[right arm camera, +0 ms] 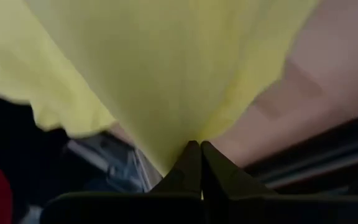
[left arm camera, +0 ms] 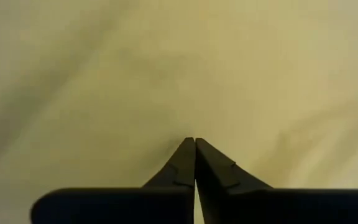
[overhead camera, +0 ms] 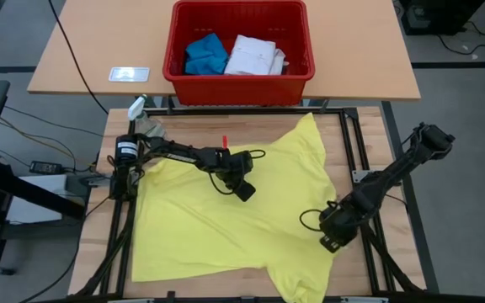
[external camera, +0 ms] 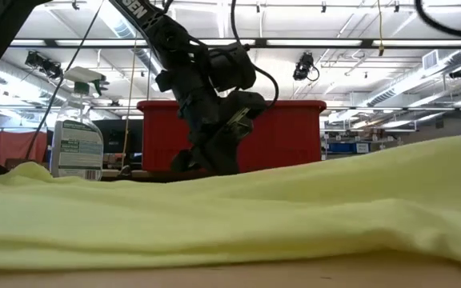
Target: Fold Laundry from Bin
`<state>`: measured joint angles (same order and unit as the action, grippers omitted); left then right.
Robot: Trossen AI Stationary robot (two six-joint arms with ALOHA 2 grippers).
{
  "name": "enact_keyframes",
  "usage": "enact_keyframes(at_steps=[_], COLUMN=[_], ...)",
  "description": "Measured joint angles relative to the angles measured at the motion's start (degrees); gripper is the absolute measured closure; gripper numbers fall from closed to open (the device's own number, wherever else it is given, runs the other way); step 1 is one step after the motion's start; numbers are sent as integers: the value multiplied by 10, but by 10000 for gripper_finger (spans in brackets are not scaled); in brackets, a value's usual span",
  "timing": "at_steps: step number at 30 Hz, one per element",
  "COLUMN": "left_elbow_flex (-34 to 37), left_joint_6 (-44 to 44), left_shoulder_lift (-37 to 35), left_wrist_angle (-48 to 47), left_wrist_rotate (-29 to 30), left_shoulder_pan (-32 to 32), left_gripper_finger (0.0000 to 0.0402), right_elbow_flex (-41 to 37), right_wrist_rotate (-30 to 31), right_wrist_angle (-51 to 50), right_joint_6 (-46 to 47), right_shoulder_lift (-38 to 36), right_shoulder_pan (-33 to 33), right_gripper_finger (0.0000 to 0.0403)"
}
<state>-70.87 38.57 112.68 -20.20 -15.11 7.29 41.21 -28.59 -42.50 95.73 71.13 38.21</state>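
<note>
left gripper (overhead camera: 244,192) clenched on the bright yellow cotton t-shirt (overhead camera: 217,227) near its middle; right gripper (overhead camera: 330,242) pinching its right edge. spread flat on the wooden table (overhead camera: 356,151), long axis left to right, the red plastic bin (overhead camera: 237,80) beyond.

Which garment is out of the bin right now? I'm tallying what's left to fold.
The yellow T-shirt, spread on the table; both grippers are shut on it. The blue piece and white shirt lie in the red bin.
</note>
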Motion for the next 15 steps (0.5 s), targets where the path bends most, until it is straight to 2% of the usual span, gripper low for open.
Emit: enact_keyframes(at_steps=[3, 6, 9, 15], left_elbow_flex=[0, 0, 0, 0], left_joint_6=[0, -4, -11, -18], left_shoulder_lift=[0, 0, 0, 0], left_wrist_angle=[-1, -4, -18, -58], left_wrist_rotate=[-2, -9, -10, -10], left_shoulder_pan=[0, -4, -10, -20], left_gripper_finger=[399, 399, 400, 400], right_elbow_flex=[0, -2, -3, 24], right_wrist_rotate=[-12, 13, 44, 50], right_wrist_angle=[-1, -4, 3, 10], right_joint_6=[1, 6, 7, 6], right_shoulder_lift=[1, 1, 1, -8], right_shoulder_pan=[14, 23, 26, 25], right_gripper_finger=[400, 392, 365, 299])
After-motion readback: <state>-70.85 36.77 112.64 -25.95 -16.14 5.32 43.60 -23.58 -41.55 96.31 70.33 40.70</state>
